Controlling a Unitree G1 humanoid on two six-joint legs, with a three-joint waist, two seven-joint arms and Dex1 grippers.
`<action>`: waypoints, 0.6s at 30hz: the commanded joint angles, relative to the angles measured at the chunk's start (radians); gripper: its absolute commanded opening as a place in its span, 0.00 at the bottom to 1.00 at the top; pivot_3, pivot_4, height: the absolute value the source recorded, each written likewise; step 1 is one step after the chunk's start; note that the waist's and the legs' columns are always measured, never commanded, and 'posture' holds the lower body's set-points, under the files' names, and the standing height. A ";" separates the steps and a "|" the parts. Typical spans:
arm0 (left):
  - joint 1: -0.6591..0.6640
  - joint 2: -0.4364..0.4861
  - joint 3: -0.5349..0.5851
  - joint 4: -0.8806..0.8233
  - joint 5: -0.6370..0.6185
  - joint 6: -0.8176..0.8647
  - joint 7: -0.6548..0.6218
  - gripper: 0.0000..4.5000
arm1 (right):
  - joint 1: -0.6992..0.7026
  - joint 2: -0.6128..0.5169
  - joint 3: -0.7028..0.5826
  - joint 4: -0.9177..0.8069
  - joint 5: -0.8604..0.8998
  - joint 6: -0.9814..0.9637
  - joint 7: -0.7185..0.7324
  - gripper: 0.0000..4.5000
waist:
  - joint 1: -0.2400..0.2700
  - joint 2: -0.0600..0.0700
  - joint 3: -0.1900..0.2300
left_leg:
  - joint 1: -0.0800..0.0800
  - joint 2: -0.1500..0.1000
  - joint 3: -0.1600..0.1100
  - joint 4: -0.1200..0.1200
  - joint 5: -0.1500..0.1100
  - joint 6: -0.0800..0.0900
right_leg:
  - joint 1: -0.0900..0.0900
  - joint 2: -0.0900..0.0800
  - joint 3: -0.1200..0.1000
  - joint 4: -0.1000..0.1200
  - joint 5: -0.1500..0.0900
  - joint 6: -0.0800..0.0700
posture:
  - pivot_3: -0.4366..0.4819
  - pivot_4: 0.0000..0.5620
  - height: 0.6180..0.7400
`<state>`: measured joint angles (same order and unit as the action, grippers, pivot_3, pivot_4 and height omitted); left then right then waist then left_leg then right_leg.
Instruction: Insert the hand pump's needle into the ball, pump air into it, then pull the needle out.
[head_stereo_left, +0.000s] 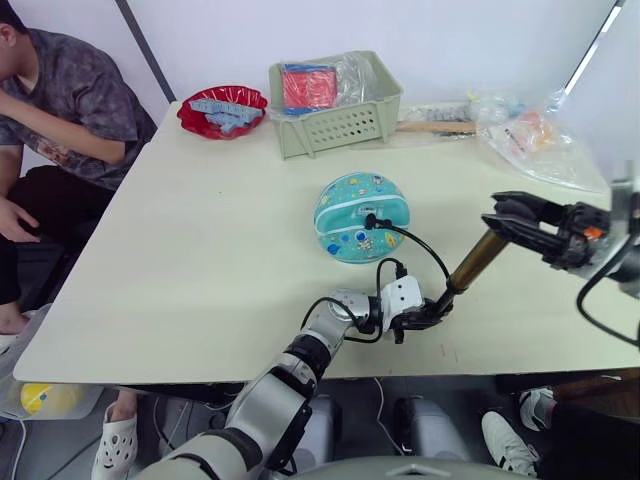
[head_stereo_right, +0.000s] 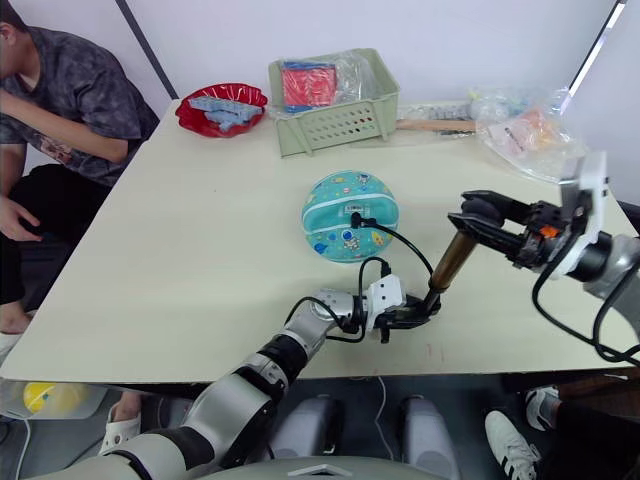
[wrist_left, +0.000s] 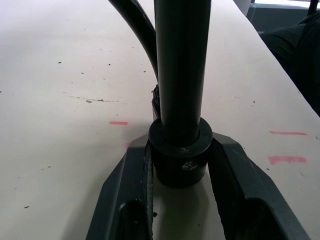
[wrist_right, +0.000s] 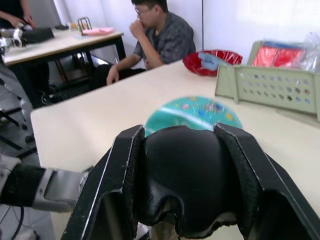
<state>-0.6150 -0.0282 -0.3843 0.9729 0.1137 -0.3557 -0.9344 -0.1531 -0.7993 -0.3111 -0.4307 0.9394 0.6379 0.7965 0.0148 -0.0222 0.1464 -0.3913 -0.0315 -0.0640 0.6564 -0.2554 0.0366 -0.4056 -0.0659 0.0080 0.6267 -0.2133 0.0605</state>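
Teal ball (head_stereo_left: 361, 217) with white seams and cartoon prints, resting near the middle of the pale table (head_stereo_left: 200, 260). Thin black hose (head_stereo_left: 425, 245) curves from a black fitting on the ball's top to the hand pump (head_stereo_left: 477, 260); the needle itself is too small to make out. Pump: brass cylinder, tilted, its lower black cap at the table by the left gripper (head_stereo_left: 425, 318), its upper handle in the right gripper (head_stereo_left: 512, 222), raised above the table to the ball's right. Behind the ball: green basket (head_stereo_left: 335, 122) holding a red packet, red bowl (head_stereo_left: 222, 110), clear plastic bags (head_stereo_left: 535, 140) at the far right corner. Seated person (head_stereo_left: 60, 110) at the table's left edge.

Left wrist view: two black fingers (wrist_left: 130, 200) close on either side of the pump's black end cap (wrist_left: 181, 155), which stands on the table; dark barrel and hose rise from it. Red marks on the tabletop.

Right wrist view: both fingers (wrist_right: 117, 175) clamp the rounded black handle (wrist_right: 182, 175). Beyond it lie the ball (wrist_right: 192, 112), the basket (wrist_right: 270, 87), the bowl (wrist_right: 210, 61) and the person (wrist_right: 160, 35).
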 joint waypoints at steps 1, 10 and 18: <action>0.030 0.014 -0.024 0.048 0.038 0.026 -0.015 0.24 | 0.078 0.045 0.116 0.061 -0.150 -0.059 0.002 0.38 | 0.000 -0.001 -0.001 | 0.001 0.000 0.000 0.000 0.000 0.000 | 0.001 0.000 0.000 0.000 0.000 0.000 | 0.48 0.27 0.98; 0.035 0.016 -0.027 0.036 0.039 0.028 -0.013 0.24 | 0.153 0.147 0.215 0.110 -0.327 -0.245 0.024 0.38 | -0.002 -0.004 -0.003 | 0.011 0.002 0.000 -0.001 0.000 0.000 | 0.010 0.002 0.001 0.000 -0.003 0.003 | 0.48 0.27 0.98; 0.035 0.013 -0.027 0.037 0.039 0.028 -0.015 0.24 | 0.108 0.137 0.146 0.068 -0.260 -0.240 0.041 0.38 | -0.001 -0.004 -0.003 | 0.010 0.001 0.000 -0.002 0.000 0.000 | 0.010 0.001 0.001 -0.001 -0.001 0.000 | 0.48 0.27 0.98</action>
<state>-0.6101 -0.0268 -0.3847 0.9724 0.1164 -0.3513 -0.9285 -0.0306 -0.6396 -0.1255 -0.3486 0.6494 0.3674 0.8332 0.0138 -0.0257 0.1434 -0.3811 -0.0305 -0.0642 0.6545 -0.2556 0.0365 -0.3962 -0.0646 0.0087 0.6258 -0.2140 0.0606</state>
